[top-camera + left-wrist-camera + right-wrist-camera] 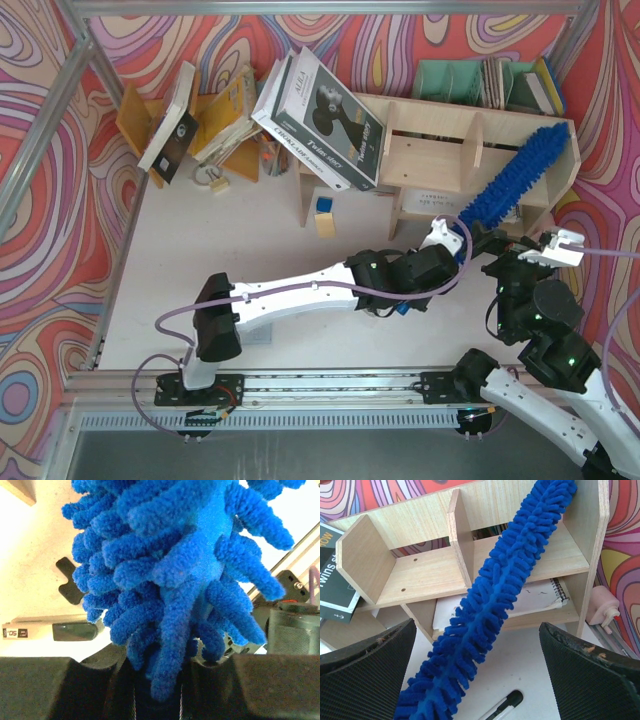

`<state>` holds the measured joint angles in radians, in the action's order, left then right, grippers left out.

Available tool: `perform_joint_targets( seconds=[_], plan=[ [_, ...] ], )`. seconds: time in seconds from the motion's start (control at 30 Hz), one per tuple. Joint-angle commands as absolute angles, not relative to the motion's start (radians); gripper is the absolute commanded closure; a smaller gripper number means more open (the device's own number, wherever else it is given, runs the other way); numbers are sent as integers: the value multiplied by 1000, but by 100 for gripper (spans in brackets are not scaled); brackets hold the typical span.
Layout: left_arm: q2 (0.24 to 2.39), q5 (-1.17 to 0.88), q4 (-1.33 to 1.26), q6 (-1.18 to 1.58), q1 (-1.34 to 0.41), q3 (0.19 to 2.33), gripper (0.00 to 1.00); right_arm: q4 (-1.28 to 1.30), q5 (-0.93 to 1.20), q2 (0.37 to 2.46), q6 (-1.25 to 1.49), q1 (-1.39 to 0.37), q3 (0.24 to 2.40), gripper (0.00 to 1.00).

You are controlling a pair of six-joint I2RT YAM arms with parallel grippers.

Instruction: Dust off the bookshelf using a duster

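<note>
The pale plywood bookshelf (430, 150) stands at the back right, with two tiers and upright dividers. The bright-blue fluffy duster (515, 180) slants across its right-hand side, and its tip reaches the top right corner. My left gripper (455, 238) is shut on the duster's lower end, where fluff (170, 580) fills the left wrist view above the jaws (160, 680) and hides the handle. My right gripper (540, 250) hangs open just right of the duster. In the right wrist view the duster (505, 590) runs diagonally in front of the bookshelf (425, 575), between my wide-apart fingers (477, 650) and touching neither.
Large books (320, 120) lean against the shelf's left end. An orange-brown rack (150, 110) with books stands at the back left, a green file holder (480, 80) behind the shelf. A spiral notebook (540, 595) lies on the lower tier; a pen (507, 702) lies on the table.
</note>
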<state>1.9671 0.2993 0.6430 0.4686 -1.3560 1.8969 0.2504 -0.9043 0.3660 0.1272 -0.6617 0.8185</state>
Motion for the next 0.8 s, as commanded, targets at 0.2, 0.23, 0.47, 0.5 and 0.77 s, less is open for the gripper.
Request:
perform_joint_targets(
  seconds=[0.2,0.23,0.47,0.5,0.77],
  plan=[
    [2045,303,659,478,-1362,2046,100,206,-907,359,111,-666,810,1],
    [2036,311,658,480,-1365,2029,100,206,-907,358,111,-666,810,1],
    [1875,398,591,541,-1370,1811,100,202,-908,353,106,-666,809,1],
    [1849,411,578,551,-1373,1781,100,202,-908,353,105,-666,809,1],
    [1787,448,587,596,-1381,1694,100,200,-906,357,106,-666,808,1]
  ],
)
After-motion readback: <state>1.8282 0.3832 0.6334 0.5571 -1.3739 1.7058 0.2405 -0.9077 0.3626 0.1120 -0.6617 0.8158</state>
